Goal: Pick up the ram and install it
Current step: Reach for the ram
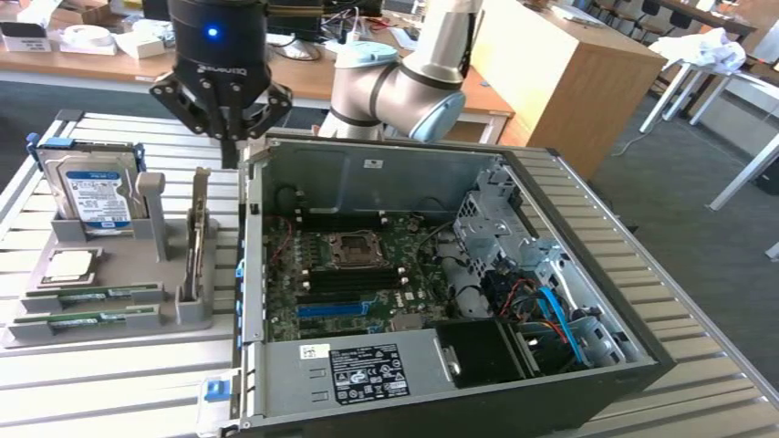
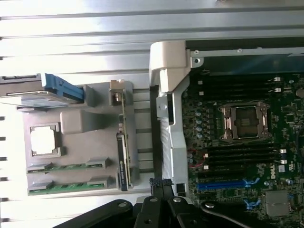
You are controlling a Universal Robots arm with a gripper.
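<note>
Nearest in the exterior view, the ram point(image 1: 88, 318) stands on its long edge in the front groove of the gray holder point(image 1: 116, 246) on the slatted tabletop point(image 1: 122, 383). A second green stick point(image 1: 95, 294) stands just behind it, and neither is lifted. Farther back stand the processor chip point(image 1: 69, 266), an upright card point(image 1: 200, 228) and the hard drive point(image 1: 91, 187). The open computer case point(image 1: 365, 173) stands just beside the holder, and its memory slots point(image 1: 353, 278) look bare. Farthest back, the claw point(image 1: 229, 137) hangs above the gap between holder and case, fingers together on nothing. A clean pick-up likely needs the fingers spread, squared across the stick's broad faces, and brought straight down. The card and the case wall crowd one side, but the room above the sticks is open.
</note>
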